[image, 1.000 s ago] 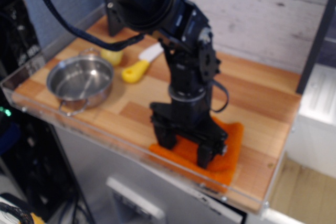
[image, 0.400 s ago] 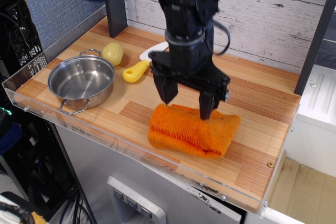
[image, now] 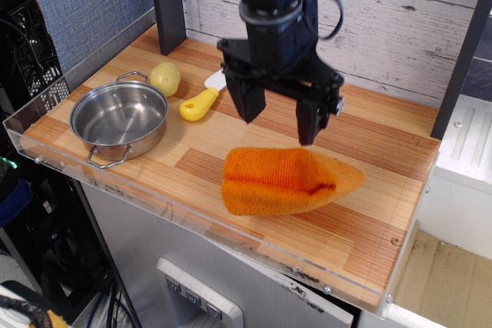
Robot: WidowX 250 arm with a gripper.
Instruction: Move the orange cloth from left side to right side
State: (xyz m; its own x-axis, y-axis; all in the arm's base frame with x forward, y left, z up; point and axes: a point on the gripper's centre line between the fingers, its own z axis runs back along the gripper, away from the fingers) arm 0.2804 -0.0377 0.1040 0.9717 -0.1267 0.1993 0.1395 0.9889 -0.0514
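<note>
The orange cloth [image: 286, 180] is lying on the wooden tabletop [image: 369, 151], right of center and toward the near edge. It's bunched into a kind of wedge shape, fat on the left and tapering to a point on the right, with a dark crease running along it. Nothing is touching it.

The tool [image: 278, 123] hangs in the air just above the far side of the cloth, pointing straight down. Its two black fingers [image: 308, 122] are spread wide apart and there's nothing between them, so it's got hold of nothing.

Over on the left there's a steel pan [image: 119, 117] with small loop handles, sitting near the clear acrylic rim [image: 115, 177] of the tabletop. Just beyond the pan is a yellowish potato [image: 164, 78], and right of that a toy knife [image: 201, 100] with a yellow handle and white blade, partly hidden behind the arm. All of that is well apart from the cloth.
</note>
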